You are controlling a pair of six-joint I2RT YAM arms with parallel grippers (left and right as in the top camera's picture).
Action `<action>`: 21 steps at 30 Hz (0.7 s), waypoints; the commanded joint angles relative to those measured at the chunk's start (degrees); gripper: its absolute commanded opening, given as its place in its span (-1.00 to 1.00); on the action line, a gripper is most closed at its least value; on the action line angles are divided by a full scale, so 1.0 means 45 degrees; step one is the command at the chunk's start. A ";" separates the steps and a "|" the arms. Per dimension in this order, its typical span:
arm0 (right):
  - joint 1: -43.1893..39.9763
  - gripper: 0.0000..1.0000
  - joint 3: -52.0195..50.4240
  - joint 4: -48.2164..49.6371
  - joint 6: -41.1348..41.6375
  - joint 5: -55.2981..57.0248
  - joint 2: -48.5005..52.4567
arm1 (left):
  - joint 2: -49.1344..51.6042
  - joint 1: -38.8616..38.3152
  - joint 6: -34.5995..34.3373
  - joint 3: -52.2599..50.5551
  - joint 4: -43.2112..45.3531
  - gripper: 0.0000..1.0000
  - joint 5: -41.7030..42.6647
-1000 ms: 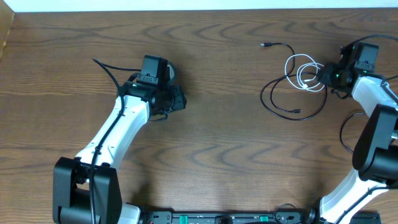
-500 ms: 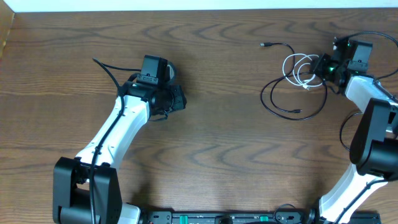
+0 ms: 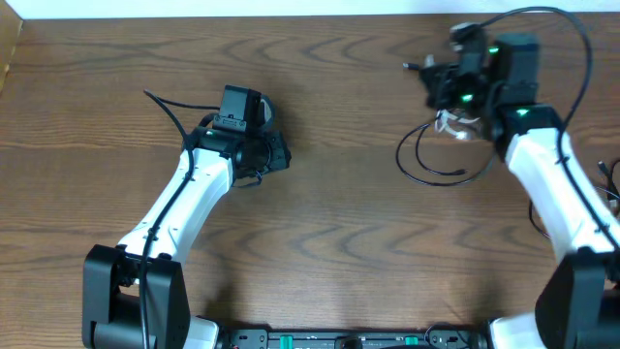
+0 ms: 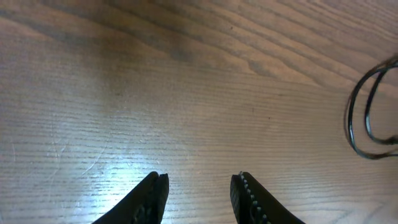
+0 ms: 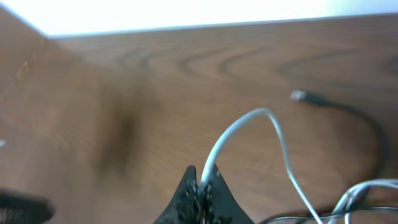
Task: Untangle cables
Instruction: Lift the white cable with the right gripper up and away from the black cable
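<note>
Pinching the white cable (image 5: 249,121) in the right gripper (image 5: 202,186), jaws closed right down on it with nothing else caught in there. Holding a short arch of it up off the table (image 3: 349,213) at the far right, and trailing the rest back down into its little coil. Sharing that same patch with the black cable (image 5: 339,106), lying flat in a wide loop with one plug end poking out toward the back edge. Touching or just overlapping the white coil somewhere beneath the gripper, but not seeing well enough to call the top one.

Hovering the left gripper (image 4: 199,183) low over bare wood, well apart from all this, jaws slightly open and carrying nothing.

Guessing at feel here: dealing with very light, floppy cord, thin and probably a bit slick, so likely dragging the whole coil along rather than sliding free. Expecting the plugs to snag on loops. Probably gripping better near a plug end than mid-span, and pulling slow. Likely needing the other cable pinned down, since weighing next to nothing.
</note>
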 commanded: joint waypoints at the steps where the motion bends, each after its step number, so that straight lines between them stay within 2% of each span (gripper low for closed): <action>1: 0.1253 -0.98 0.0573 -0.0646 -0.0597 0.1083 -0.0321 | 0.0024 -0.0029 0.0112 0.0117 0.0102 -0.24 0.0107; 4: 0.2278 -0.98 0.1370 -0.0729 -0.0597 0.1073 -0.0374 | 0.0024 -0.0029 0.0117 0.0117 0.0155 -0.24 0.0107; 10: 0.3643 -0.98 0.3852 0.0719 -0.0486 0.1039 -0.0389 | 0.0024 -0.0029 0.0112 0.0117 0.0155 -0.24 0.0107; 14: 0.3774 -0.98 0.4930 0.0869 -0.0442 0.1141 -0.0389 | 0.0024 -0.0029 0.0112 0.0117 0.0291 -0.24 0.0112; 21: 0.3313 -0.98 0.5008 -0.0097 0.0073 0.3434 -0.0287 | 0.0024 -0.0029 0.0112 0.0117 0.0704 -0.22 0.0121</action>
